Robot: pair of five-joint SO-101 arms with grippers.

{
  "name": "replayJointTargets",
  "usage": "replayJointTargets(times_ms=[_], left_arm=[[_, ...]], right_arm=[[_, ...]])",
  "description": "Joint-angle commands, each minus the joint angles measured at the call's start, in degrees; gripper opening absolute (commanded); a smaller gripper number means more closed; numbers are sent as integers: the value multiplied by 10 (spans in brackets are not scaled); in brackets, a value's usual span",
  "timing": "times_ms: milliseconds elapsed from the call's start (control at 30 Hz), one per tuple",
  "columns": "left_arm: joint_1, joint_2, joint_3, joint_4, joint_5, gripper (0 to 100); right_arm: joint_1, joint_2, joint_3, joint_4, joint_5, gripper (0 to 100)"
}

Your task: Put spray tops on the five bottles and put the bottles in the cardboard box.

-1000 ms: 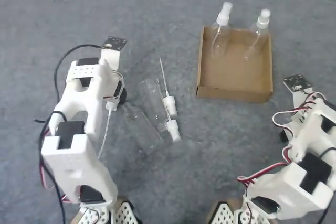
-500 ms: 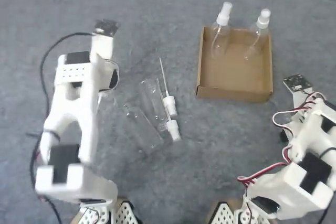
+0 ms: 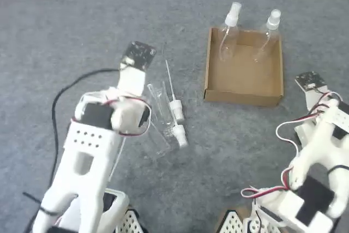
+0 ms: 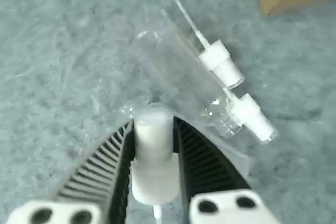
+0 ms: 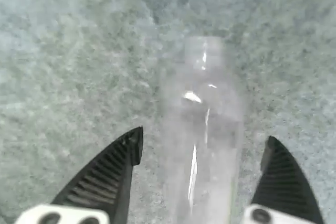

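Left arm (image 3: 92, 151) has swung in from the left side of the carpet (image 3: 49, 36) toward the middle over the last second and now stands over the loose glassware. Right arm (image 3: 322, 151) has shifted only slightly. Box and its contents unchanged. Left gripper (image 4: 152, 124) is clamped on a white spray top (image 4: 152, 166), held sideways between the ribbed fingers, low over the near end of the lying bottles (image 4: 178, 72). Cannot tell whether the top touches the glass beneath it. These two clear bottles lie side by side on the carpet, uncapped. Two loose tops (image 4: 224, 69) lie end to end along their box-ward side, and a thin dip tube runs on past the farther one. Right gripper (image 5: 203, 137) is spread wide. A lone bottle (image 5: 202, 93) lies on the carpet between its fingers, neither finger touching it, bare neck pointing away from the wrist. The cardboard box (image 3: 242, 97) sits well apart from both grippers, toward the far end of the carpet, right of centre. Two capped bottles (image 3: 228, 34) lie in it side by side, their white tops resting over the far rim.
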Motion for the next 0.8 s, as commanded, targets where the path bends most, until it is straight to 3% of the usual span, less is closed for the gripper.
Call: replayJointTargets(times_ms=[0, 267, 433, 600, 767], left_arm=[[-4, -50, 41, -40, 9, 12], [-3, -53, 80, -75, 9, 12], [-3, -55, 82, -76, 9, 12], [0, -53, 82, -76, 9, 12], [1, -53, 82, -76, 9, 13]], right_arm=[[-19, -41, -12, 16, -11, 300], [-20, -7, -140, 95, -7, 299], [-22, 93, -203, 98, 8, 293], [-19, 168, -236, 98, 17, 197], [-18, 199, -238, 94, 17, 210]])
